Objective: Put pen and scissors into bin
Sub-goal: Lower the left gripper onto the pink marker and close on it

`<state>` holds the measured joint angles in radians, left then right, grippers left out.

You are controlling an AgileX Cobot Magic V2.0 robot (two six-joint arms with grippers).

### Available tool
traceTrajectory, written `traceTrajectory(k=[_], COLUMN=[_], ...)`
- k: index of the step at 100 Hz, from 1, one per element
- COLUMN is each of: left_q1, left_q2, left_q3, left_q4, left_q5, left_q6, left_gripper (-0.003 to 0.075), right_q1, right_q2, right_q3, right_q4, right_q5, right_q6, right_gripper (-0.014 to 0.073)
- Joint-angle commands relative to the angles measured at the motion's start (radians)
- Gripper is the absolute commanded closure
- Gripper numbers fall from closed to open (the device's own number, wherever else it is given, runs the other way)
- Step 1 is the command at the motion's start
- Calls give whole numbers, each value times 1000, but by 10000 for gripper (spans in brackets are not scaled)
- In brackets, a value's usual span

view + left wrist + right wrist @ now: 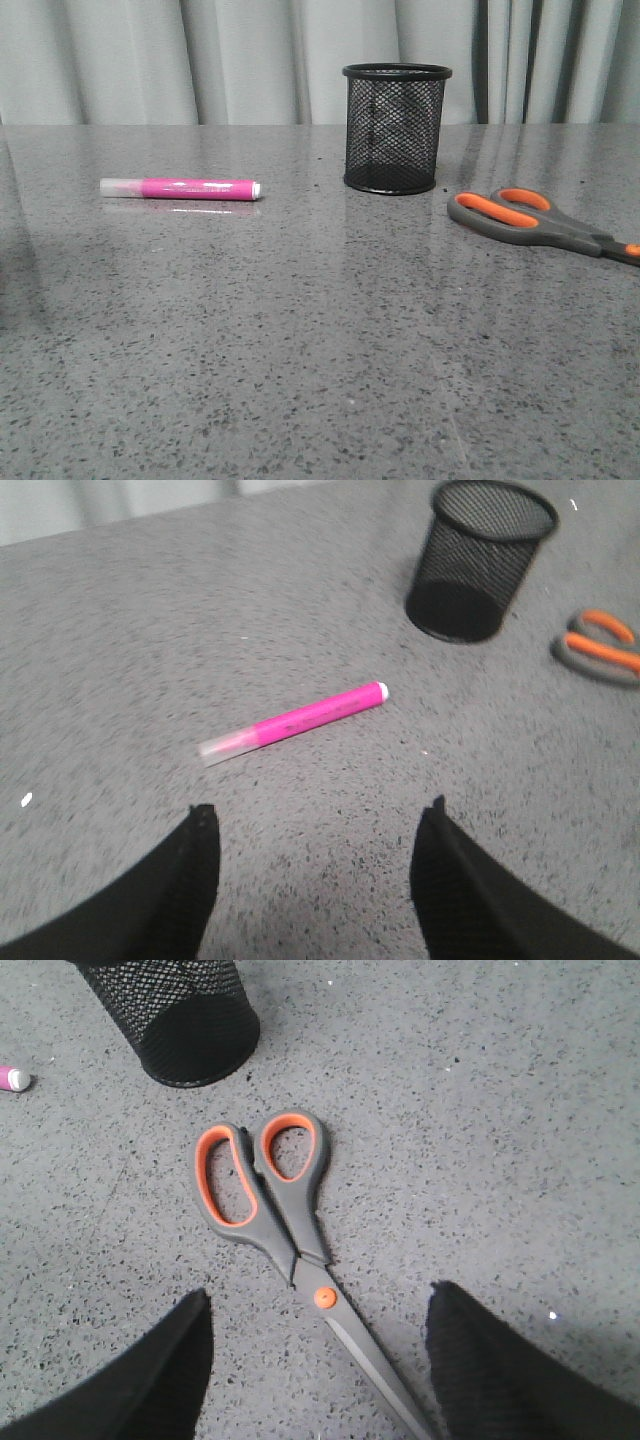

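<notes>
Pen (181,188) lying crosswise, white tip toward bin (396,128), scissors (275,1210) handles binward, both pincers wide

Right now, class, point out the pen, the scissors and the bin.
pen (185,188): front view, pink barrel.
scissors (280,1215): right wrist view, grey handle between loops.
bin (396,72): front view, front rim.

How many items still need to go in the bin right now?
2. The pen lies flat on the table, left of the bin. The scissors lie flat to the bin's right. Through the mesh the bin looks empty, though its floor isn't fully visible.
</notes>
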<state>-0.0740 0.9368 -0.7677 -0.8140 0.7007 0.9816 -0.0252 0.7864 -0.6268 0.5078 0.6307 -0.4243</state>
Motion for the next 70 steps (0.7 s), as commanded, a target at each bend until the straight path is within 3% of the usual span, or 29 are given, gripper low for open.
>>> traceTrajectory(k=[1, 28, 70], left_q1=[-40, -126, -131], left_q2=[96, 444, 871], left_q3=[-88, -315, -736], left_q4=[-51, -49, -1], left_q5=[-1, 93, 414], left_q6=[133, 472, 587], left_gripper=[349, 350, 350], right_q1=[-1, -1, -1], right_q2=[1, 1, 1], right_q3=[-37, -37, -37], right_q4=[20, 22, 22], right_q5=[-50, -46, -43], right_q6=[-19, -21, -41], right_gripper=[172, 172, 172])
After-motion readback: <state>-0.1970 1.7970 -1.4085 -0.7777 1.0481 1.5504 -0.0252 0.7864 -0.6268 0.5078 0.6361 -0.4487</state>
